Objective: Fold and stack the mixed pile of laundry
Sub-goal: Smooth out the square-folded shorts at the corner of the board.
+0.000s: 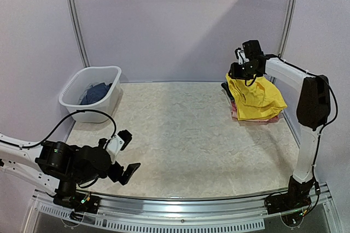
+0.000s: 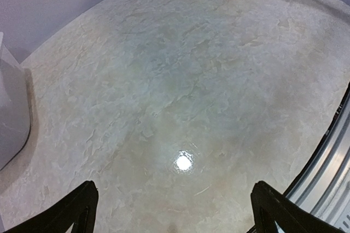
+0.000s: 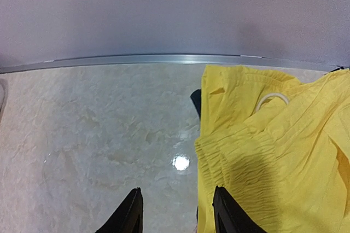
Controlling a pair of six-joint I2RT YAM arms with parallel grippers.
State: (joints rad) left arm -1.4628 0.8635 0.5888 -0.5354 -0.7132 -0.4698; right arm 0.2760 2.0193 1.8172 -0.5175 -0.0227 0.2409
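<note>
The marbled table (image 1: pixel 180 134) carries everything. At its far left corner stands a white slotted basket (image 1: pixel 74 88), and a dark blue garment (image 1: pixel 97 92) lies inside it. At the far right the yellow drawstring shorts (image 1: pixel 257 97) lie on top of a pink garment (image 1: pixel 267 119). The right gripper (image 3: pixel 175 211) hangs over the shorts' left edge with its fingers partly apart; whether they touch the cloth I cannot tell. The left gripper (image 1: pixel 128 155) is wide open and holds nothing, low over the near left of the table.
</note>
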